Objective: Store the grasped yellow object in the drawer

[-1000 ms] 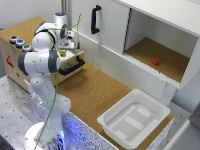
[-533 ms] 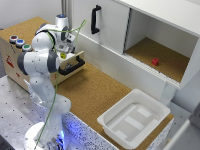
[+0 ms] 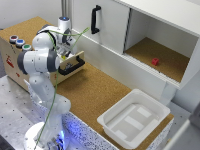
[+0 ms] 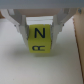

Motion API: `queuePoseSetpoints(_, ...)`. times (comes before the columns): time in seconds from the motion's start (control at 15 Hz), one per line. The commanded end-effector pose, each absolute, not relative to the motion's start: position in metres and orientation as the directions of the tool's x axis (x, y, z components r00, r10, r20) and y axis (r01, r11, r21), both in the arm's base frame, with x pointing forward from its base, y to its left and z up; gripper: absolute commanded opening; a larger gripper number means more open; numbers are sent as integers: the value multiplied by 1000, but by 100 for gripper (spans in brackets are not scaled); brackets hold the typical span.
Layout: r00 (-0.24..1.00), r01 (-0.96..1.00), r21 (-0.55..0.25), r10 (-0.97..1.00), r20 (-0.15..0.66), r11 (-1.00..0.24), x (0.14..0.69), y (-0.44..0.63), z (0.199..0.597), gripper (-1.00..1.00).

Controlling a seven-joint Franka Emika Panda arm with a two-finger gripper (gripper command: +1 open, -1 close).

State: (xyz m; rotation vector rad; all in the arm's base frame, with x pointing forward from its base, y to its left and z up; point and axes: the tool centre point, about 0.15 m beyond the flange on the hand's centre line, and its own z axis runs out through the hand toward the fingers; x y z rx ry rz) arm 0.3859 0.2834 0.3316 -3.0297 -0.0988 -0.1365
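Placing is the step in hand: the yellow object (image 4: 40,40) is already carried, and what remains is to let it go inside the drawer (image 3: 70,62).

Starting at the exterior view's left, the arm rises from its base at about 7 o'clock in that view, folds through a bulky white elbow, and reaches up and over toward 11 o'clock, its wrist pointing down over the drawer. The drawer stands pulled out from the wooden box, its black bar handle (image 3: 71,66) facing the cork-topped table (image 3: 95,92). The end effector (image 3: 64,50) hangs just above or within the drawer opening; the arm hides how deep it sits.

The wrist view settles the grip: the fingers are closed on the yellow object, one on each flank, with black letters showing on its face and a pale surface beneath, most likely the drawer's white inside.

As I judge it, the next move calls for a short descent if the block is not yet low enough, then opening the fingers and lifting straight up, clear of the drawer walls.

Further right, at about 3 o'clock, a small red block (image 3: 155,61) lies in the open cabinet, and a white tub (image 3: 134,119) sits at 5 o'clock; neither is involved.
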Motion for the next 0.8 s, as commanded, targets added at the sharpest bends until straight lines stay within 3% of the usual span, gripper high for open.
queuePoseSetpoints(0.0,991,122,-109,114,74,-987,399,296,327,-100)
queuePoseSetpoints(0.07,989,137,-96,131,65,-986,398,297,334,100)
queuePoseSetpoints(0.27,967,242,-111,230,111,-964,394,314,351,100)
queuePoseSetpoints(0.4,935,339,-79,326,139,-938,380,321,370,100)
queuePoseSetpoints(0.73,906,386,-95,357,226,-918,341,297,409,100)
